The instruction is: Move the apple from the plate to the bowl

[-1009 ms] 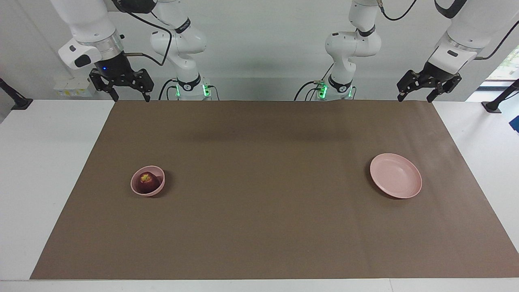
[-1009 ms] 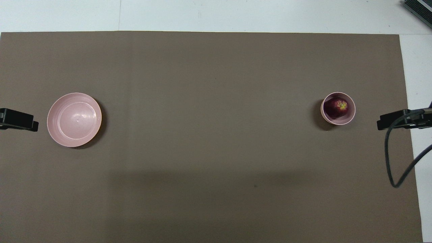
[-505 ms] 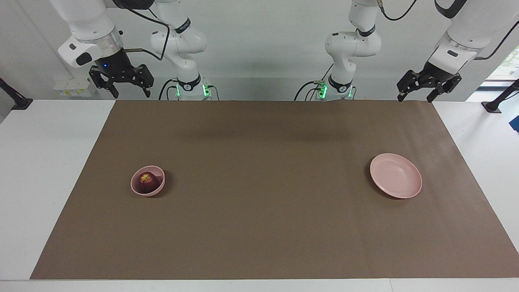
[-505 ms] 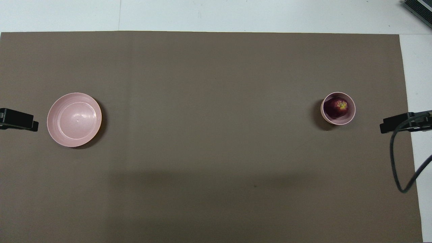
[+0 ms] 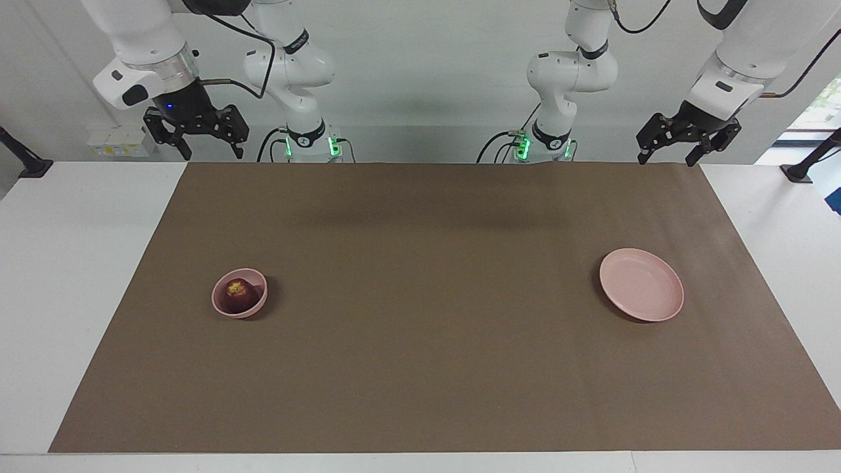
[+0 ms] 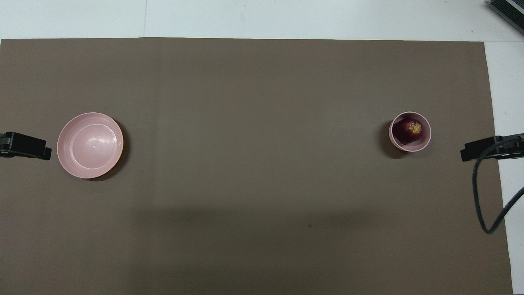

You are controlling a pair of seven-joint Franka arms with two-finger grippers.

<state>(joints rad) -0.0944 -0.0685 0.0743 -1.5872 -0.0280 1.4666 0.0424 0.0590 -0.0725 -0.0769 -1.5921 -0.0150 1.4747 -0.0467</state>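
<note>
- Already settled: apple (image 5: 240, 293) in bowl (image 5: 239, 309), toward right arm's end of desk; plate (image 5: 641, 285) bare.
- Hold both grippers high over desk's opposite ends: right gripper (image 5: 208, 153) and left gripper (image 5: 663, 155) wide apart, carrying nothing.
- Avoid nudging bowl.

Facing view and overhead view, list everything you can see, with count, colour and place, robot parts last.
apple: one, dark red with a yellowish patch, in the bowl.
bowl: one, pink, on the mat toward the right arm's end of the table.
plate: one, pink, nothing on it, on the mat toward the left arm's end.
mat: one, brown, covering most of the table.
table: one, white, under the mat.
right tool: one, black, open, raised over the bowl's end of the table, waiting.
left tool: one, black, open, raised over the plate's end of the table, waiting.
</note>
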